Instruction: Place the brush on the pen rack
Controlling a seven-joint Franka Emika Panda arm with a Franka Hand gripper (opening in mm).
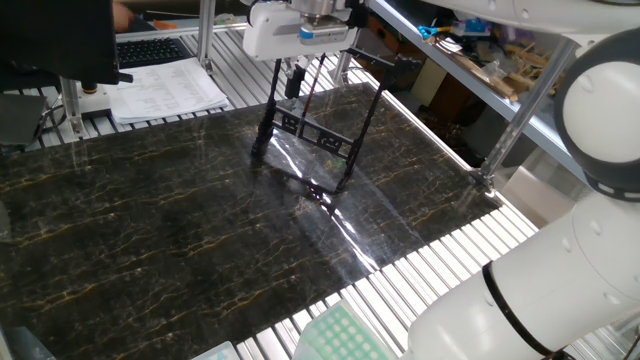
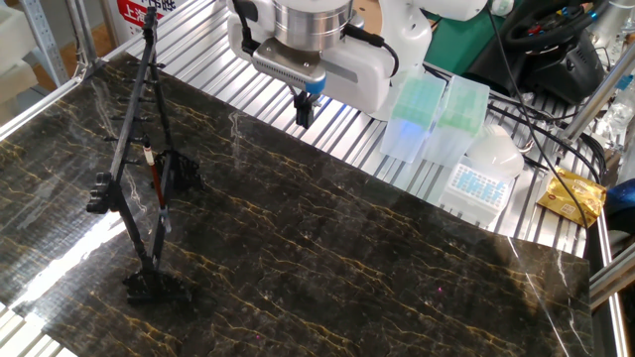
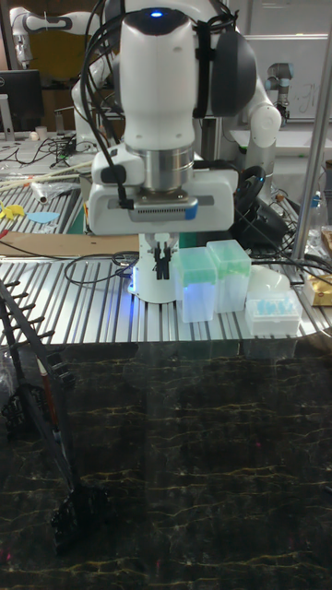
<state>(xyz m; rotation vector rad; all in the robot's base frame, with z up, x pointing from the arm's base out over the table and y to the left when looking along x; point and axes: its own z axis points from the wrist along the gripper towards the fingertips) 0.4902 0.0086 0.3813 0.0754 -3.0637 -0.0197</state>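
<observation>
The black pen rack (image 2: 139, 169) stands at the left of the dark marble table (image 2: 327, 258); it also shows in the middle back (image 1: 318, 140) and at the left edge (image 3: 37, 396). The reddish-brown brush (image 2: 155, 181) hangs upright in the rack's cross panel, pale end down. My gripper (image 2: 306, 111) hovers above the table's far edge, well to the right of the rack and apart from it. Its fingers are together with nothing between them, as the tall view (image 3: 161, 265) confirms. From the other side the gripper (image 1: 294, 82) overlaps the rack's top.
Green pipette tip boxes (image 2: 422, 114) and a white box with blue inserts (image 2: 476, 183) sit on the slatted surface behind the table. A gold packet (image 2: 573, 193) lies at the right. A paper stack (image 1: 165, 90) and a keyboard (image 1: 150, 50) lie beyond the rack.
</observation>
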